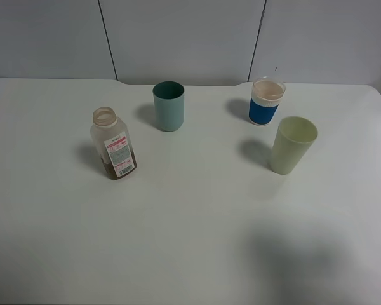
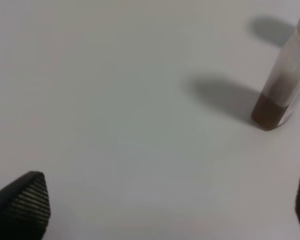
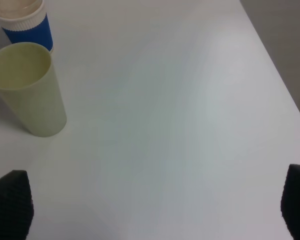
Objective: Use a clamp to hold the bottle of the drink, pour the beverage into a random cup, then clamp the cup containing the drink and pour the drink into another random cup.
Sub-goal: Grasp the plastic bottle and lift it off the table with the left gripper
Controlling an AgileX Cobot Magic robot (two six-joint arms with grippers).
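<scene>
An uncapped clear bottle (image 1: pixel 113 145) with a little brown drink at its bottom and a red-and-white label stands on the white table at the left. It also shows in the left wrist view (image 2: pixel 282 85). A teal cup (image 1: pixel 169 106) stands behind the middle. A blue-sleeved cup (image 1: pixel 265 101) stands at the back right, and a pale green cup (image 1: pixel 293 145) just in front of it. Both show in the right wrist view, the blue cup (image 3: pixel 25 22) and the green cup (image 3: pixel 30 87). My left gripper (image 2: pixel 165 210) and right gripper (image 3: pixel 155 210) are open and empty, out of the high view.
The white table (image 1: pixel 197 216) ends at a grey panelled wall behind. Its right edge shows in the right wrist view (image 3: pixel 275 60). A faint shadow lies on the table at the front right (image 1: pixel 298 260).
</scene>
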